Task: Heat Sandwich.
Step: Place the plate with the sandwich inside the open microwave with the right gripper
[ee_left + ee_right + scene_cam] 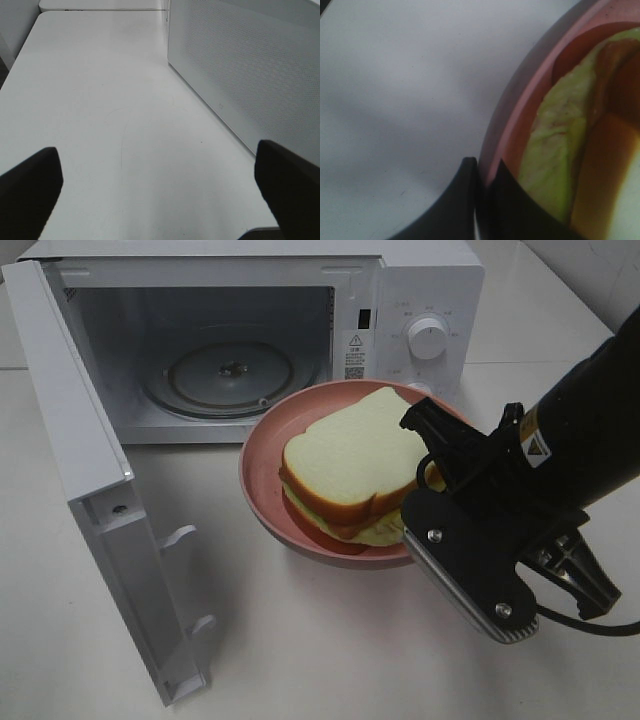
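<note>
Microwave (420, 300): white, top of frame, door (90, 490) swung open at left.
Turntable (230, 375): glass, inside the cavity.
Pink plate (262, 480): centre, just before the opening.
Sandwich (350, 455): 2 bread slices, green filling, on the plate.
Right gripper (425, 480): black, at the plate's right rim.
Table (300, 640): white.

No wording is legible. Beyond the right jaws, the microwave (450, 285) front bears a white sticker (354, 353) with a warning triangle and print too small to read, and unreadable marks ring its dial (428, 338). Behind those jaws, a yellow warning-triangle label (536, 445) sits on the right arm (590, 400)
</note>
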Robot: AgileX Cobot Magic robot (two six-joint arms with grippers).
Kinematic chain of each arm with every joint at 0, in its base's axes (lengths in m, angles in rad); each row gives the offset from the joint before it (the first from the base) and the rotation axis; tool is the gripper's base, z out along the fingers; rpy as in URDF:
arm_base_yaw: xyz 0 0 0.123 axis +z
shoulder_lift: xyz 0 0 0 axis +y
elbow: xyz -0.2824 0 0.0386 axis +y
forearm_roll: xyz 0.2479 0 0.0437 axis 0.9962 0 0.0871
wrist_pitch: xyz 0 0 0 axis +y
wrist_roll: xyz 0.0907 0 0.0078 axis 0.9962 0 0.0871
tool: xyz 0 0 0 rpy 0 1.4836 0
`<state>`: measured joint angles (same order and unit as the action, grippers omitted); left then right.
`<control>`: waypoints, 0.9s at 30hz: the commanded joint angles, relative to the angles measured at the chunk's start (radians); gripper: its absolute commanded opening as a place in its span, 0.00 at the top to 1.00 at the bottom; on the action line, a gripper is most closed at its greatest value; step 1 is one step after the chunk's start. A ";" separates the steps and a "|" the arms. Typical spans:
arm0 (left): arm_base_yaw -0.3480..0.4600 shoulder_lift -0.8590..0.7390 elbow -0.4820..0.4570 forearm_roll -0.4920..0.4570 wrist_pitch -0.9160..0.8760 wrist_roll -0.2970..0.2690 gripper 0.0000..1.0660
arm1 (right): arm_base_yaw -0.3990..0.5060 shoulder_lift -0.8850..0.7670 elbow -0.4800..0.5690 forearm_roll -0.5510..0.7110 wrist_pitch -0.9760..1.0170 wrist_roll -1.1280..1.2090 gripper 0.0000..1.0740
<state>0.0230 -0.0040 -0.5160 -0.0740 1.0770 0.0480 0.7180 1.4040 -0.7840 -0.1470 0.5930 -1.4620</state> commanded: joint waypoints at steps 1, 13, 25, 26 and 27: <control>-0.001 -0.019 0.001 -0.006 -0.010 -0.003 0.06 | -0.009 0.010 -0.001 0.026 -0.057 -0.048 1.00; -0.001 -0.019 0.001 -0.006 -0.010 -0.003 0.06 | -0.009 0.110 -0.047 0.029 -0.159 -0.075 1.00; -0.001 -0.019 0.001 -0.006 -0.010 -0.003 0.06 | -0.009 0.255 -0.189 0.147 -0.146 -0.120 1.00; -0.001 -0.019 0.001 -0.006 -0.010 -0.003 0.06 | -0.009 0.277 -0.212 0.159 -0.146 -0.123 1.00; -0.001 -0.019 0.001 -0.006 -0.010 -0.003 0.06 | -0.009 0.290 -0.224 0.158 -0.146 -0.123 1.00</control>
<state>0.0230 -0.0040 -0.5160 -0.0740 1.0770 0.0480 0.7120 1.6800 -0.9820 0.0000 0.4620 -1.5680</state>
